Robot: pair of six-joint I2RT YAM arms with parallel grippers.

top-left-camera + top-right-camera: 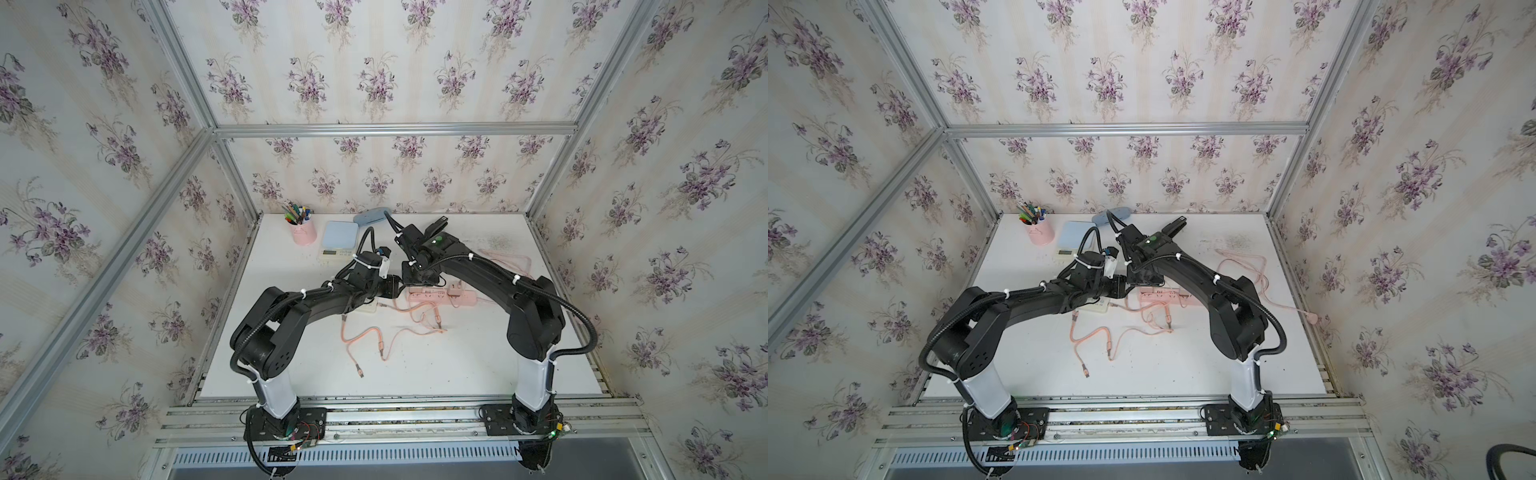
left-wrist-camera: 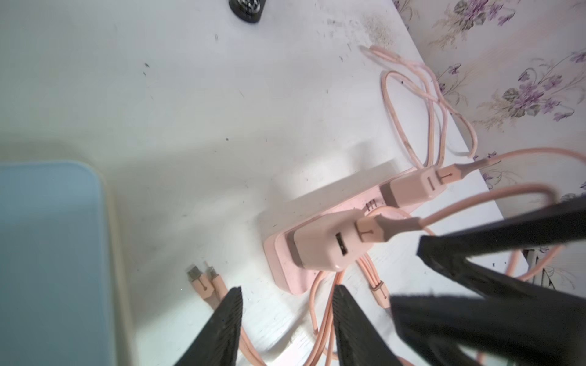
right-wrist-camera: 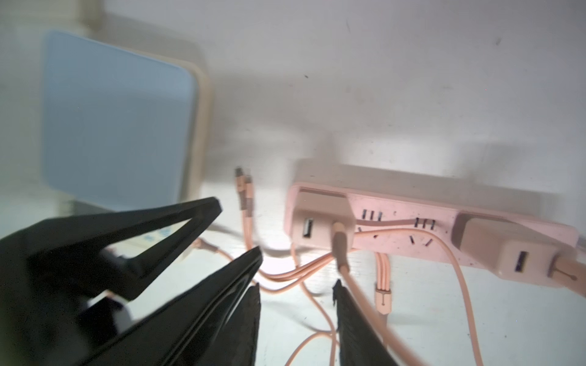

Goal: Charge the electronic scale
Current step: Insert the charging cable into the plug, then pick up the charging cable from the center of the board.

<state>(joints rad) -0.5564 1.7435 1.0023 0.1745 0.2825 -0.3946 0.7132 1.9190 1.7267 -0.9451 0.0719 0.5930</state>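
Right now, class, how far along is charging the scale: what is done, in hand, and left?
Done: a pink wall adapter sits in the pink power strip, with a pink cable plug in its port. In hand: nothing; the left claw and right claw hang open near the strip. Left: the loose pink connector tips lie beside the blue-topped cream scale; one must go into it.

The scale [image 2: 47, 253] runs off the left wrist view's edge and blurs in the right wrist view — its display [image 1: 334, 252] is too small to read in both top views.
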